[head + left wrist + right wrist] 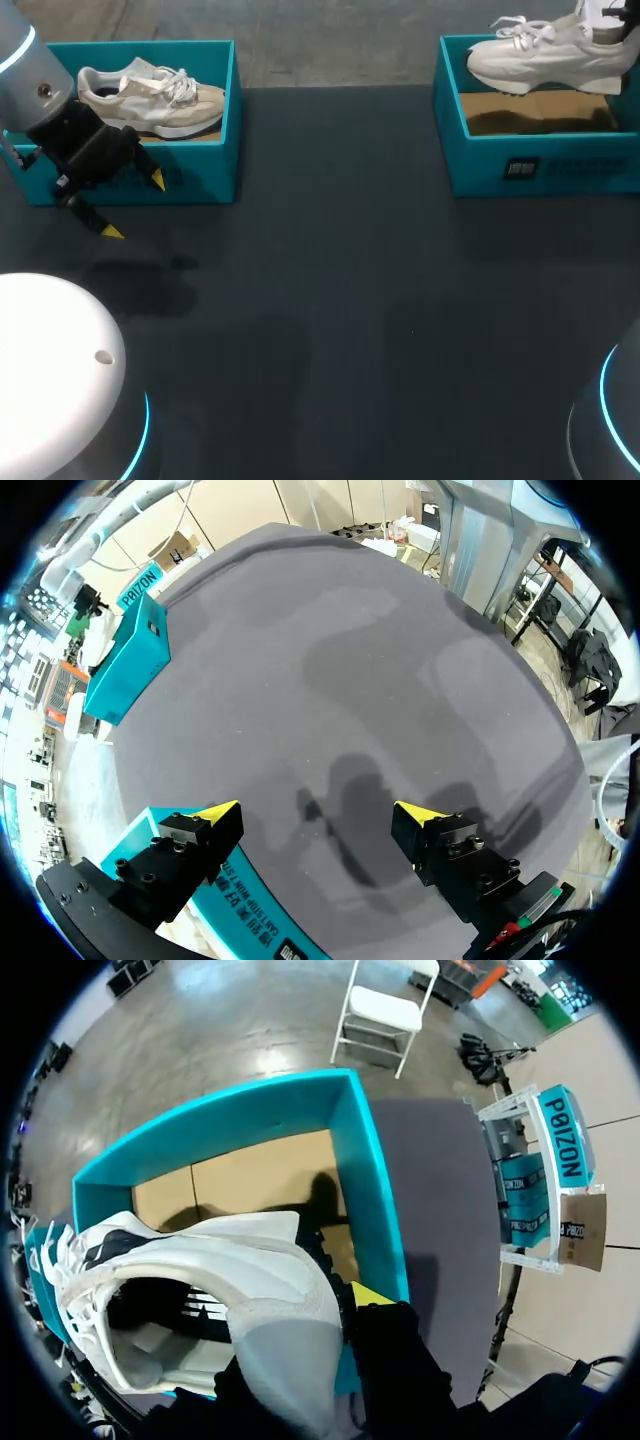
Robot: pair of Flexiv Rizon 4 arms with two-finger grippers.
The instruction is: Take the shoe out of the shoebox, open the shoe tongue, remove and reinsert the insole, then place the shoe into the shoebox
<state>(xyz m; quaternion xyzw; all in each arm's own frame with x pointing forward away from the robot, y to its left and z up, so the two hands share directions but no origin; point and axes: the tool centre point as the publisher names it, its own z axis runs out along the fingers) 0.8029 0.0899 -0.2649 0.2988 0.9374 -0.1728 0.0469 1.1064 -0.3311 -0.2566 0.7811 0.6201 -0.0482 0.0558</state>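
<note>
**newbie:** So, what's the risk here?

**rigguy:** The right gripper (335,1310) pinches only the heel of the white sneaker (545,58), which hangs over the teal shoebox (540,165) at the tabletop's far right corner. The toe could sag and snag the box wall (chunky sole, floppy laces). The left gripper (135,206) gapes wide and holds nothing.

White shoe (545,58) up over open teal shoebox (560,165), far rt

Dark grey table (330,300), at its far left corner a teal box (205,170) with a beige sneaker (150,100) inside
</note>
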